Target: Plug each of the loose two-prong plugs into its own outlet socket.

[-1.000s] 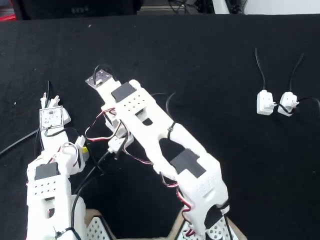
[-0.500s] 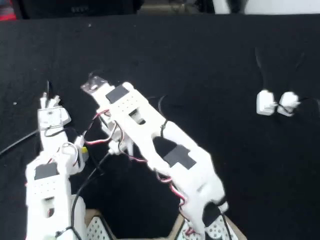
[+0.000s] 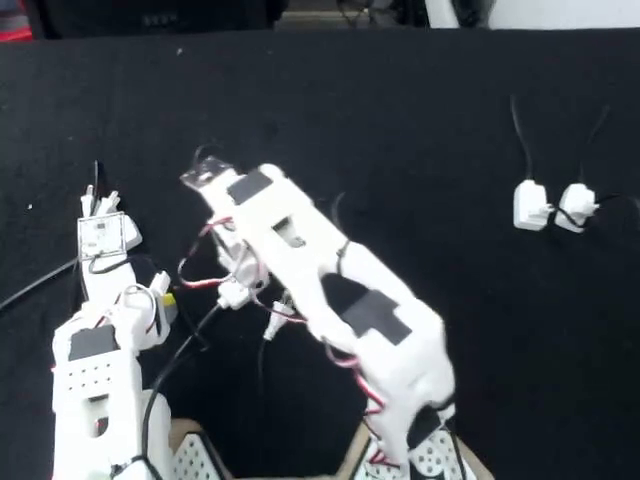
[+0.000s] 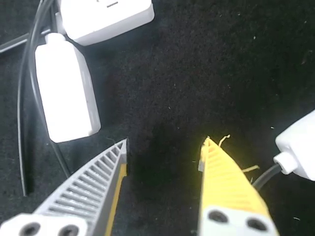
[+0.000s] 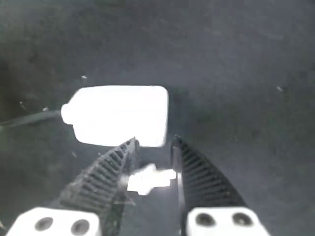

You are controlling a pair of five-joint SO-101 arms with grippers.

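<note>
In the right wrist view a white outlet socket (image 5: 118, 115) with a black cable lies just past my right gripper (image 5: 152, 144). Its dark fingers are partly open around a small white plug. From above, that gripper (image 3: 205, 172) sits left of the table's middle. My left gripper (image 4: 165, 145) is open over bare black cloth, with nothing between its grey and yellow fingers. A white block (image 4: 64, 93) lies just beyond its grey finger, a second white block (image 4: 106, 14) farther off, and a white corded outlet socket beside the yellow finger.
Two more white blocks (image 3: 530, 205) (image 3: 575, 207) with black cables sit side by side at the far right of the black table (image 3: 400, 110). Black cables trail around the left arm (image 3: 100, 350). Both arm bases stand at the near edge.
The right arm swung its gripper a little to the left and then back to the right, and opened it partway. The left arm kept still.
</note>
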